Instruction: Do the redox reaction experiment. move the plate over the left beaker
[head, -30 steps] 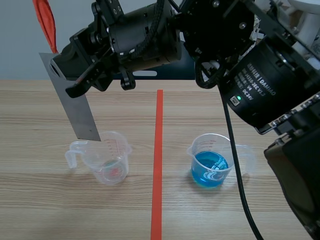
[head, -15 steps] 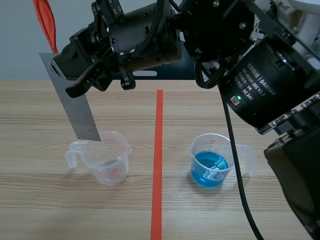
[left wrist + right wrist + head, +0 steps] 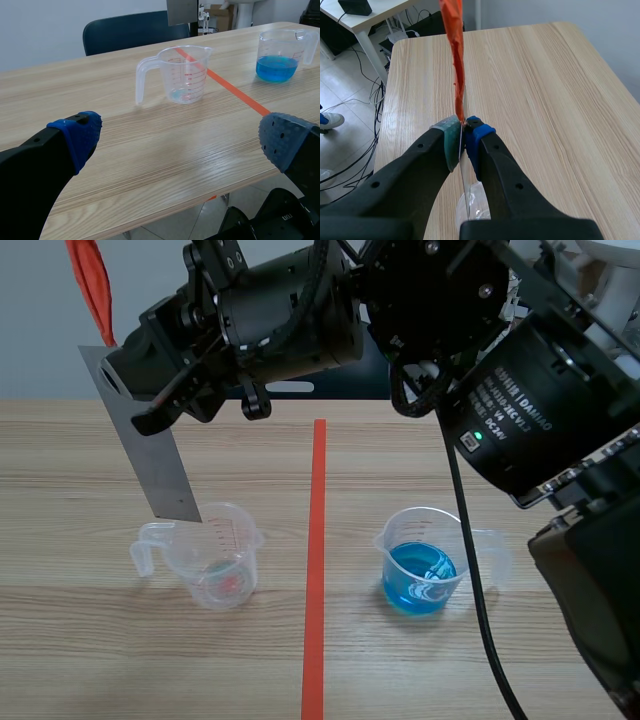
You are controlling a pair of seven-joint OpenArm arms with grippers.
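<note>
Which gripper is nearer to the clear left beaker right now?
Right. The right gripper, shut on the metal plate, hangs above the left beaker, the plate's lower edge near its rim. The left gripper is open, well short of the beaker, which stands ahead of it.

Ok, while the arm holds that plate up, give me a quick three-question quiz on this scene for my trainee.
1. True or false: the left jaws are shut on the metal plate.
2. Where is the plate's lower end? A) lying flat on the table B) above the left beaker, not dipped in it C) in a person's hand
3. Fill in: the right beaker, on the other side of the tape line, holds ___ liquid.

Key
1. False: the right jaws are shut on it, and the left jaws stand open on nothing.
2. B
3. blue
</note>
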